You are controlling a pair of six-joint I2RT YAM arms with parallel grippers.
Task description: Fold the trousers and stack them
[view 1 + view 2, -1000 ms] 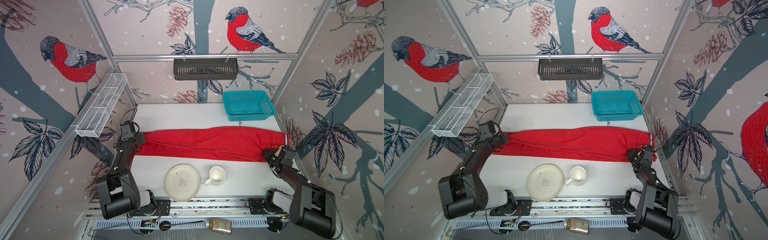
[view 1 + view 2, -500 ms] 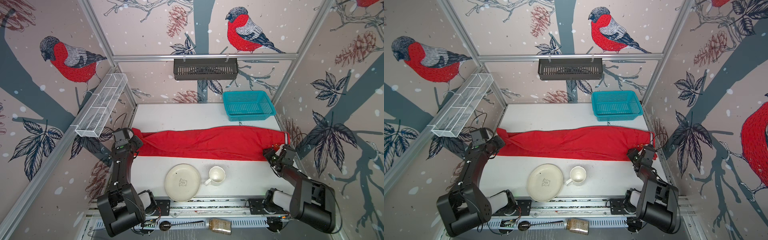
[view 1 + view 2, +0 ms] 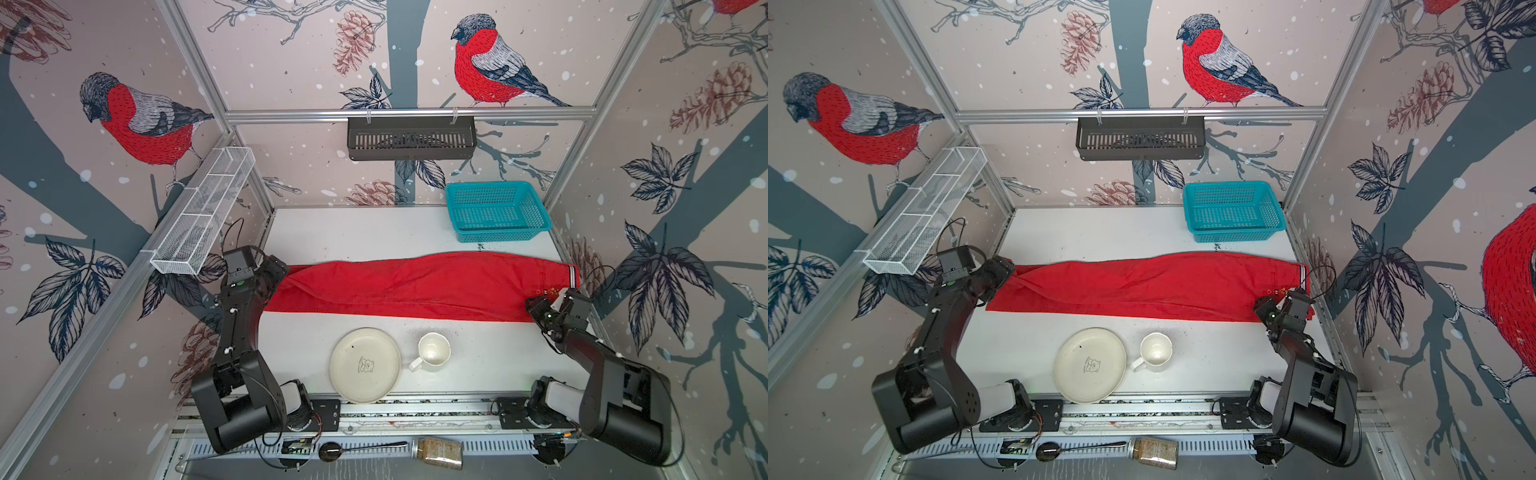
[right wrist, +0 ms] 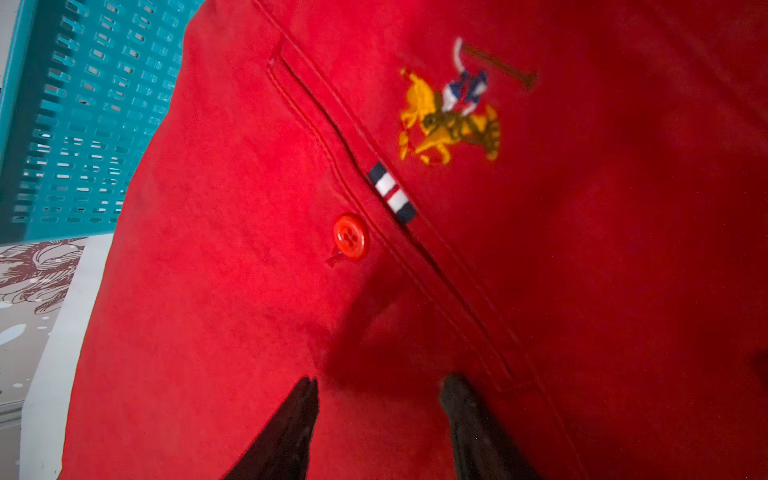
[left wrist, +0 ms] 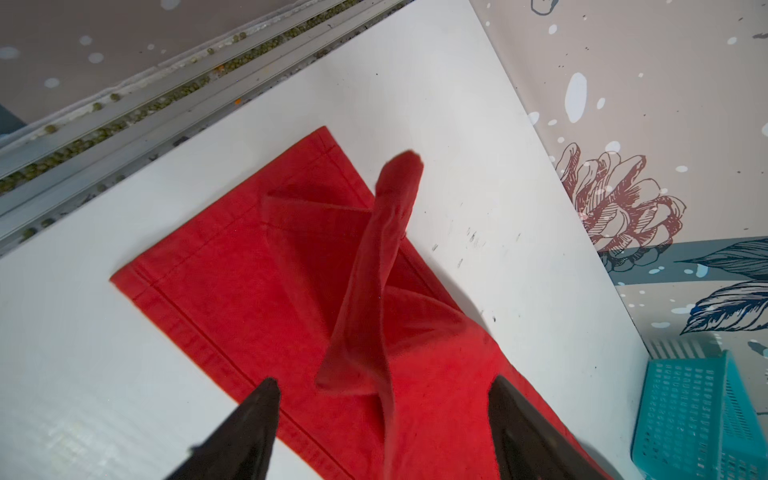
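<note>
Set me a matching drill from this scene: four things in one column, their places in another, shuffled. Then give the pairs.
Things:
1. trousers
2. basket
3. plate
4. rack

Places:
A. hung on the back rail
B. near edge, beside the mug
C. far right corner of the table
D. stretched across the table's middle

Pairs: 1-D, 2-C, 3-B, 4-A
</note>
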